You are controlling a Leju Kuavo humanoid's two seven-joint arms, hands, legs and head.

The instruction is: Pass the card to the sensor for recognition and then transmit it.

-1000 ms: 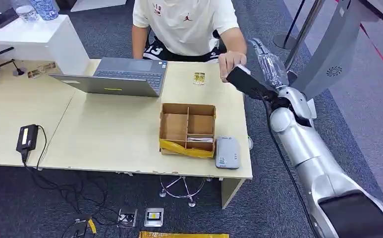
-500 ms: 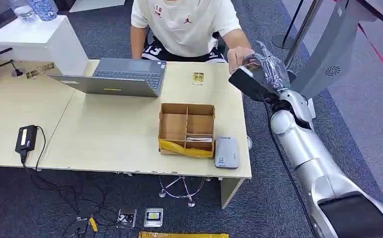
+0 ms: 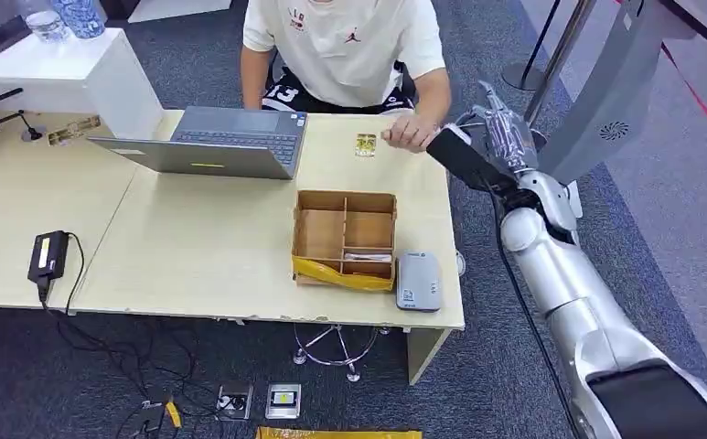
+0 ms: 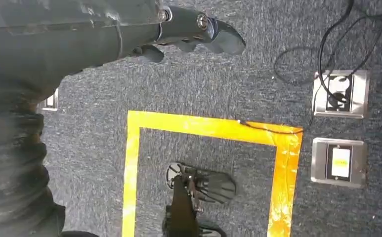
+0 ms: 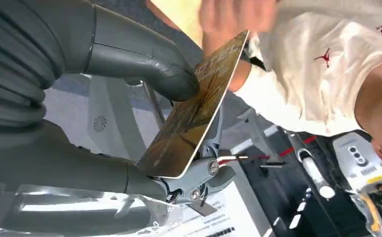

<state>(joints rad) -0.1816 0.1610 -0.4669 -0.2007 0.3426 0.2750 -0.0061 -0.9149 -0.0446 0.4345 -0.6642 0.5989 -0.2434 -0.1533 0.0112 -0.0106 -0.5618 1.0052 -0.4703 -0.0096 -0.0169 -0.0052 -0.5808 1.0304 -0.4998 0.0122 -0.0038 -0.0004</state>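
Right hand [image 5: 144, 98]: raised past the far right corner of the table, near the seated person; the thick thumb presses on one face of the card and the darker fingers [image 5: 206, 177] back the other face, so the card is pinched between them.
Card [image 5: 193, 113]: a brownish-gold card, held edge-up in the right hand, off the table's surface; in the head view it is too small to make out in the hand [image 3: 500, 133].
Left hand [image 4: 193, 32]: hangs over the carpet, fingers open and nearly straight with nothing in them.
Sensor [image 3: 420, 282]: a grey card reader lying flat at the near right edge of the table [image 3: 194, 247], just beside the cardboard box.
Cardboard box [image 3: 345, 238]: an open divided tray with yellow tape along its near edge, in the middle of the right half of the table.
Second card [image 3: 366, 144]: a small gold card flat on the table, beyond the box.
Person's hand [image 3: 409, 134]: rests on the table's far edge, just beside the second card and near the robot's right hand.
Laptop [image 3: 212, 142]: open, on the far side of the table, in front of the person.
Floor: yellow tape square [image 4: 203, 128] and two metal floor sockets [image 4: 339, 94] on grey carpet.
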